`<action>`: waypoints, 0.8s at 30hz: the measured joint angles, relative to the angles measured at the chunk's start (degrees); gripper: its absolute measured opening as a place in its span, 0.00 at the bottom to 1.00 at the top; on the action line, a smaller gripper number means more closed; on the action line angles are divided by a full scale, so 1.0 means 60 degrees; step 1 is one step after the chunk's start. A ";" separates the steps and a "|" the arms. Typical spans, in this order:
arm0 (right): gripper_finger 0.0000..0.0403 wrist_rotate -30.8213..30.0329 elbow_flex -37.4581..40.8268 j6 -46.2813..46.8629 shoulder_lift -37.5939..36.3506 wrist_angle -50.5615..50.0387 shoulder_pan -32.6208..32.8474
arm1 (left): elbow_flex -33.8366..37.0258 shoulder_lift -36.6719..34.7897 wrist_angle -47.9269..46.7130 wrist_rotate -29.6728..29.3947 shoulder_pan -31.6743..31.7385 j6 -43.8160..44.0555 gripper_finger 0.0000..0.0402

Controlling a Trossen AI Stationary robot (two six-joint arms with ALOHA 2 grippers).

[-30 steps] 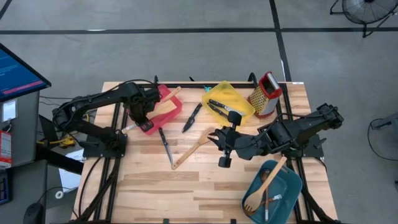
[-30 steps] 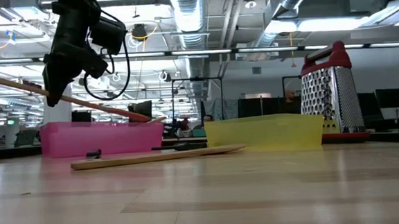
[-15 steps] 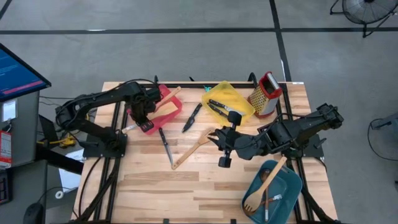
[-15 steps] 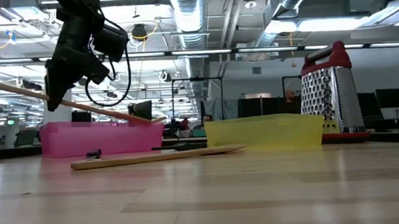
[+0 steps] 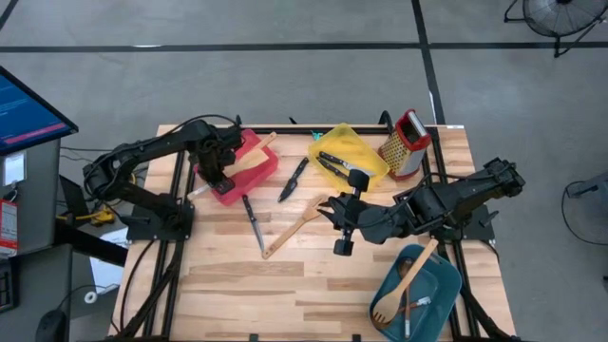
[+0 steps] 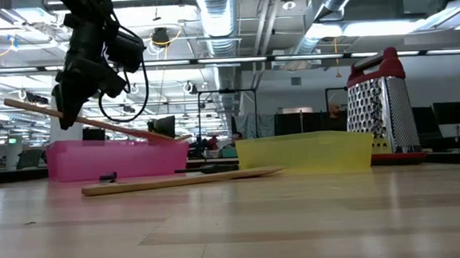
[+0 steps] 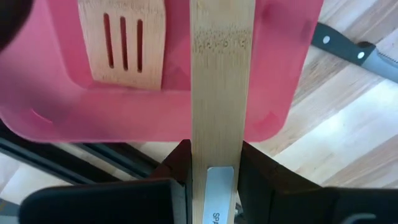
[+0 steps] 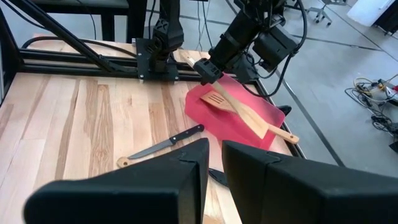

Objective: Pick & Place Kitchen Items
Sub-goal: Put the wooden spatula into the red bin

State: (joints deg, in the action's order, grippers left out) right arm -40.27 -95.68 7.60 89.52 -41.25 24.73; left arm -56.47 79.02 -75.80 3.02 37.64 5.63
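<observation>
Because the wooden spatula (image 7: 222,81) looked light and stiff, the left gripper (image 7: 214,168) clamped its flat handle; right gripper (image 8: 212,163) idled empty, nearly closed.

Red tray (image 5: 249,155) sits far left on the wooden table (image 5: 285,285); yellow tray (image 5: 353,147) far centre; box grater (image 5: 407,142) upright, far right; teal tray (image 5: 432,290) near right corner.

Flat red tray (image 5: 249,160), pale wooden slotted turner (image 7: 129,45) inside; flat yellow tray (image 5: 358,150); flat teal tray (image 5: 439,290); red-topped steel box grater (image 5: 406,143); black-handled steel knife (image 5: 253,221).
</observation>
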 joint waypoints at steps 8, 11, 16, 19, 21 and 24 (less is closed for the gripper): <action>0.14 0.0000 0.0000 0.0178 0.0000 -0.0067 0.0000 | 0.0000 0.0000 0.0209 0.0359 0.0128 -0.0297 0.17; 0.14 0.0000 0.0000 0.0180 0.0000 -0.0066 0.0000 | 0.0000 0.0000 0.0208 0.1813 0.0098 -0.0467 0.17; 0.14 0.0000 0.0000 0.0182 0.0000 -0.0066 0.0000 | 0.0000 0.0000 0.0367 0.2642 0.0096 -0.0616 0.17; 0.14 0.0000 0.0000 0.0182 0.0000 -0.0066 0.0000 | 0.0000 0.0000 0.0375 0.2645 0.0206 -0.0616 0.17; 0.14 -0.0002 0.0041 0.0184 0.0000 -0.0019 0.0000 | 0.0000 0.0000 0.0370 0.2683 0.0335 -0.0616 0.17; 0.14 0.0000 0.0076 0.0186 0.0000 -0.0145 0.0000 | 0.0000 0.0000 0.0387 0.2897 0.0652 -0.0687 0.17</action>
State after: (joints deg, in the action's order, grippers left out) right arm -40.27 -95.22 8.71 89.52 -42.12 24.73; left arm -56.47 79.02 -73.48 20.40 41.55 1.51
